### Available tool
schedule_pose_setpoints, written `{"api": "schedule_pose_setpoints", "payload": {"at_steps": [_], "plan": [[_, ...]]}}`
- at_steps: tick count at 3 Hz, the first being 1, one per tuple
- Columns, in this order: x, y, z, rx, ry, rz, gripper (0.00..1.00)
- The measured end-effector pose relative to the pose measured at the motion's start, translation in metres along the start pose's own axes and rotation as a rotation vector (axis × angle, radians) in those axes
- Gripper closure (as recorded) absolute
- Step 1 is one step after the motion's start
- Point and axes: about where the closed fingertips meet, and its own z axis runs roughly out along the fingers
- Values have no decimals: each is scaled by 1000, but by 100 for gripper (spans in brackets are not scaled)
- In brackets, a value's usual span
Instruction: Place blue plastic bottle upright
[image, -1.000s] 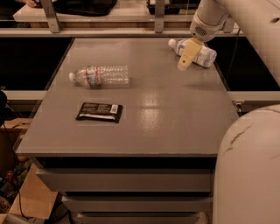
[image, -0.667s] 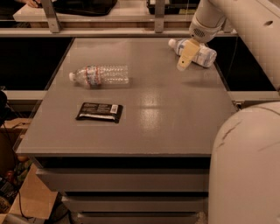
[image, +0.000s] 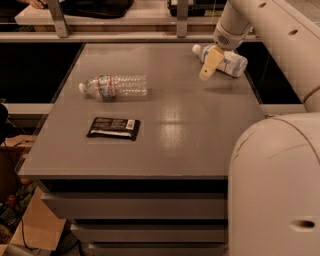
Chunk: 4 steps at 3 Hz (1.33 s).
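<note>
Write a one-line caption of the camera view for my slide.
End effector at the lying clear plastic bottle with pale-blue label, far right corner of the grey table.

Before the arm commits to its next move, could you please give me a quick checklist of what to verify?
1. Target found: ok; blue plastic bottle is at the far right of the table.
2. Bottle upright: not ok; it lies on its side.
3. Gripper placement: ok; gripper is at the bottle's near side.
4. Grasp secured: not yet; gripper is open.
5. Neighbours apart: ok; ribbed bottle and black packet lie well to the left.
</note>
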Motion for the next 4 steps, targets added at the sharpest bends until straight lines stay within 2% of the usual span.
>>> {"api": "schedule_pose_setpoints", "payload": {"at_steps": [4], "plan": [[-1,-2,34,-72,-12,10,0]]}}
